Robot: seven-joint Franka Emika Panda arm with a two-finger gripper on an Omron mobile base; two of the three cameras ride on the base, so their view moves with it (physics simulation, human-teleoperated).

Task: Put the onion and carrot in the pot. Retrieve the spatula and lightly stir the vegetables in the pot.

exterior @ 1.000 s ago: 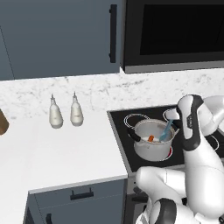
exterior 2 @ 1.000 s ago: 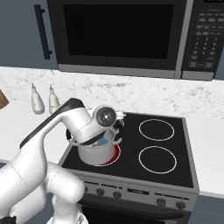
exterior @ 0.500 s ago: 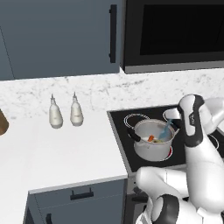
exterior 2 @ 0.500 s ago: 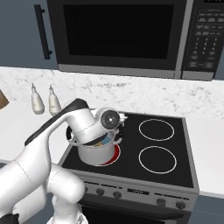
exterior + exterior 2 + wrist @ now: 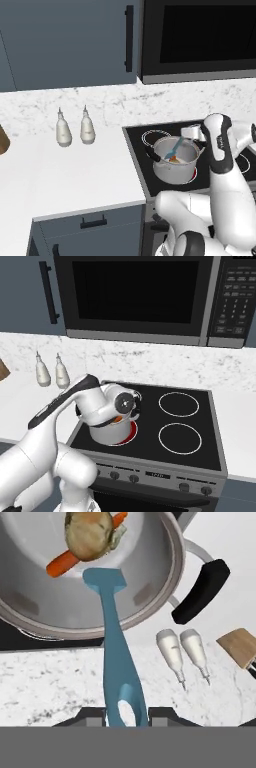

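My claw (image 5: 125,717) clamped on the blue spatula (image 5: 114,647) at bottom center, its head inside the steel pot (image 5: 160,587) upper left, beside the onion (image 5: 90,533) resting over the carrot (image 5: 62,562)

I count one pot (image 5: 150,572) under me, with one onion (image 5: 89,533) and one carrot (image 5: 64,561) inside it. One spatula (image 5: 114,647) reaches in. Two bottles (image 5: 64,131) stand side by side on the counter. One wooden block (image 5: 241,646) sits near them. On the stove I see four burner rings (image 5: 179,404) and one microwave (image 5: 150,298) above.
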